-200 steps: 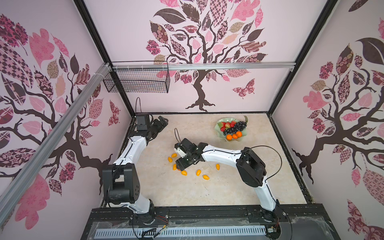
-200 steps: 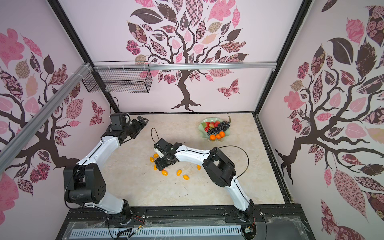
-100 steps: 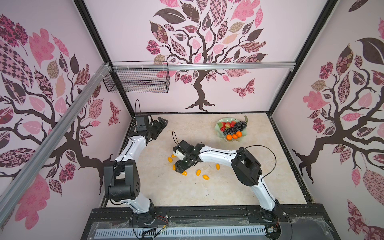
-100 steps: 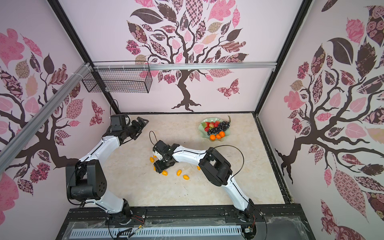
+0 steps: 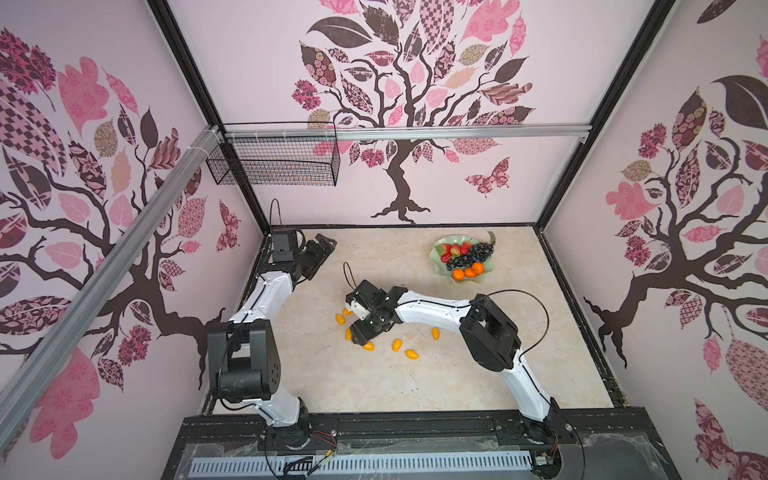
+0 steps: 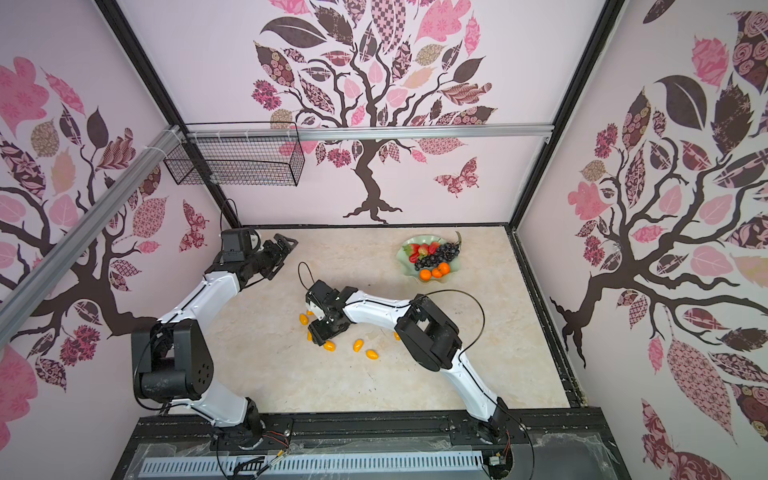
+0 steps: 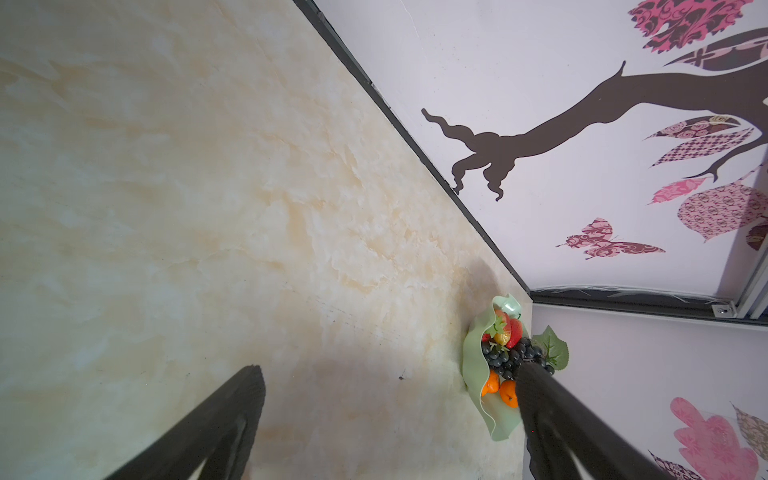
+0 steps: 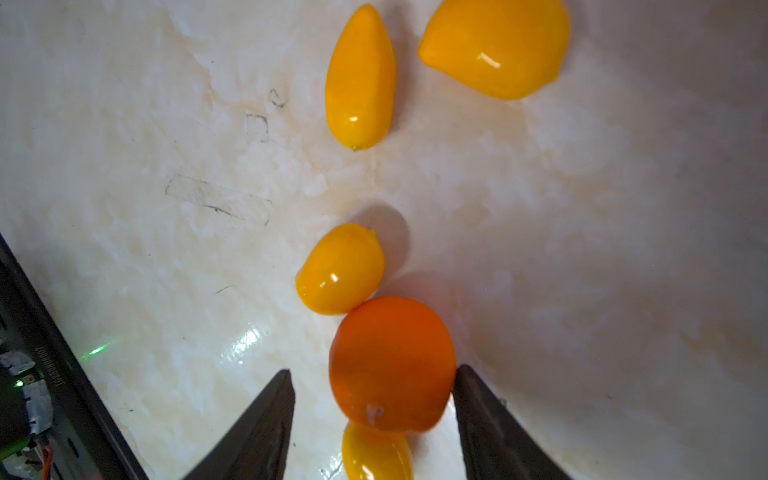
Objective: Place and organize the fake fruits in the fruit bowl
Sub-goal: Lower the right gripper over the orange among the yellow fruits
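— Where has the fruit got to?

— Most of it is in the bowl, which sits close to the back wall. The strawberries are at the back and the grapes lie across the middle, with their leaf sticking out past the rim. Three tangerines line the front edge.

— And the rest?

— It's loose on the tabletop, well apart from the bowl, off to its left and nearer the arm bases. Those are kumquats in a loose scatter, and one more round orange fruit sits in among them. It's deeper in colour, a tangerine by the look of it. It touches one kumquat and partly hides another.

— Has the right claw got hold of it?

— Not yet. It's down over that orange fruit with a jaw on either side. One finger is right at the skin, and there's a clear gap at the other, so the jaws are spread, not pinching.

— And the left claw?

— It's well to the left of the bowl, by the back wall, pointing across towards it. Its jaws are spread wide with nothing between them.

— Anything else?

— A wire basket hangs on the back wall, up and to the left of the bowl.
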Available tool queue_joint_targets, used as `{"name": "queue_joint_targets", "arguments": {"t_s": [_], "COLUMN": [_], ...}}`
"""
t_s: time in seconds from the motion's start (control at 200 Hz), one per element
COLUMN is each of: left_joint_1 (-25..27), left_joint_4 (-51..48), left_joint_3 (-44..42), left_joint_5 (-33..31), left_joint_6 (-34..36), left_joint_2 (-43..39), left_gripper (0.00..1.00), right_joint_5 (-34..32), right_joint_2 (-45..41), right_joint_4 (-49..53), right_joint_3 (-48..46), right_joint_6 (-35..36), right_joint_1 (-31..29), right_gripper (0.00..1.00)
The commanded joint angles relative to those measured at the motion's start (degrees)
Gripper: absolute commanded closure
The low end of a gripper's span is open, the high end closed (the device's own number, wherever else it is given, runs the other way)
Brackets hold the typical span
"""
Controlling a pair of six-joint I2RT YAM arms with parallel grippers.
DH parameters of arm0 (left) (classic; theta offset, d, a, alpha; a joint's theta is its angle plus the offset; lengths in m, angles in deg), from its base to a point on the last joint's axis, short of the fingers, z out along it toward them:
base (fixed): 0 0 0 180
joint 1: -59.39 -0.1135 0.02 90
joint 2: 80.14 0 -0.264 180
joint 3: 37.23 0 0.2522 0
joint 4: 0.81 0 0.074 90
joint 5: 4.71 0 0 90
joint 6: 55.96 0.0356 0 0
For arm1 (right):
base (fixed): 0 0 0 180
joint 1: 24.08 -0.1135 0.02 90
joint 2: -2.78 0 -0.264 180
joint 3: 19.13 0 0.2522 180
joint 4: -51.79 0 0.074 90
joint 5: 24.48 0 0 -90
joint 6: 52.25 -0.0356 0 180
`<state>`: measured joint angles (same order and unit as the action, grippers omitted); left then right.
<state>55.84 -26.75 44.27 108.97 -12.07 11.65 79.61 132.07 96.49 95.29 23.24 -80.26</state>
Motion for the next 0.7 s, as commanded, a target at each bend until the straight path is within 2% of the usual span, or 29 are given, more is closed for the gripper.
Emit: {"name": "queue_joint_targets", "arguments": {"t_s": [0.0,0.41,0.695], "left_joint_1": [-0.19,-0.18,-0.22], "left_joint_4": [0.61,0.38,0.18], "left_joint_3": [-0.81,-0.51,-0.38], "left_joint_5": [0.65,1.49,1.92], "left_joint_6": [0.29,0.79,1.36], "left_joint_2": [0.93,1.27,1.43], "left_gripper": [0.01,0.01,0.01], "right_joint_5": [-0.53,-1.22,-3.48], "right_joint_2": [2.97,3.47,1.39], "right_joint_4": [1.67,2.2,0.77], "right_joint_3": [1.98,1.93,1.38], "right_joint_6": [0.43,0.32,-1.99], "right_joint_1": [-0.24,-0.33,-0.15], "right_gripper": [0.36,0.43,0.53]}}
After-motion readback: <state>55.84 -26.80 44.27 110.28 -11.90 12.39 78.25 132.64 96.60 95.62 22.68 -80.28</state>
